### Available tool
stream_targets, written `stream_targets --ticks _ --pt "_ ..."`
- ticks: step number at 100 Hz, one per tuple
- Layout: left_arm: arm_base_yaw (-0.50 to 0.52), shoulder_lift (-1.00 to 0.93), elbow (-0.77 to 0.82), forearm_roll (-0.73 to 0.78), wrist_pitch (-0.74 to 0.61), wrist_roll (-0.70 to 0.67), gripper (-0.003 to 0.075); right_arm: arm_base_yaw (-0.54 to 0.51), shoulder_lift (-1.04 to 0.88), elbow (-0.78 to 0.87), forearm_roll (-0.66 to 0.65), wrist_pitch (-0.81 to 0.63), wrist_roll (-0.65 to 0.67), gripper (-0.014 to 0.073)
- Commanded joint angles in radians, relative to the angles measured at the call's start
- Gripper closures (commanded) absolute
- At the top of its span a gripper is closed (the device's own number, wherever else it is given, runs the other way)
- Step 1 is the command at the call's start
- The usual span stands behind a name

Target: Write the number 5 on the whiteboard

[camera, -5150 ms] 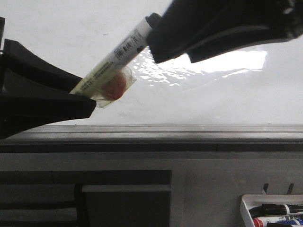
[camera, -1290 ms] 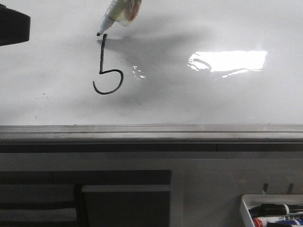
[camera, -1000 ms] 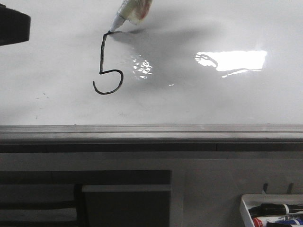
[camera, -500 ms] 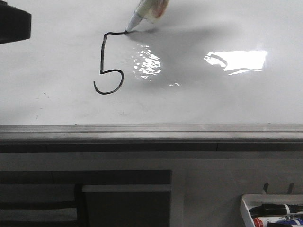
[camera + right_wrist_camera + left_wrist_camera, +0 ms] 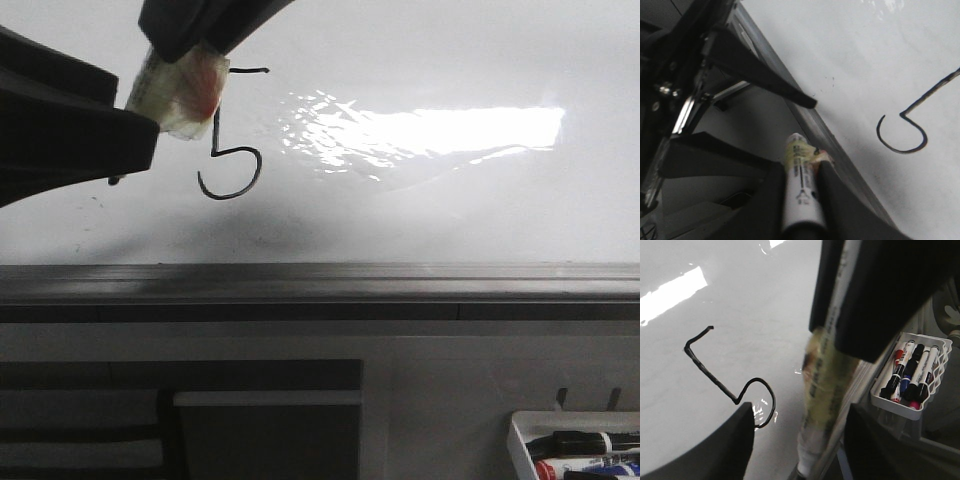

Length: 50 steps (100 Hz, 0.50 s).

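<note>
Marker (image 5: 800,200) sat clamped in the right gripper (image 5: 799,175), beside the number 5 (image 5: 232,135) on the whiteboard (image 5: 450,210). Left gripper (image 5: 797,440) stood open around it, not visibly touching.

A thin black hand-drawn number 5 (image 5: 231,150) stands on the glossy white whiteboard (image 5: 450,210), its upright partly hidden by a tape-wrapped yellowish marker (image 5: 180,92) held between two dark gripper fingers (image 5: 200,22), beside a black left gripper (image 5: 70,125).
</note>
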Motion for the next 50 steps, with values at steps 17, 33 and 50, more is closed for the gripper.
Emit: stream_targets --ticks 17,33,50 --pt "-0.004 0.044 -0.057 0.055 -0.092 0.004 0.0369 0.009 -0.03 -0.028 -0.006 -0.044 -0.015 0.0635" --pt "-0.004 0.044 -0.057 0.08 -0.092 0.004 0.0558 0.009 -0.03 -0.028 -0.006 -0.048 -0.015 0.0635" --pt "-0.004 0.044 -0.057 0.089 -0.092 0.004 0.074 0.009 -0.03 -0.028 -0.006 -0.046 -0.015 0.0635"
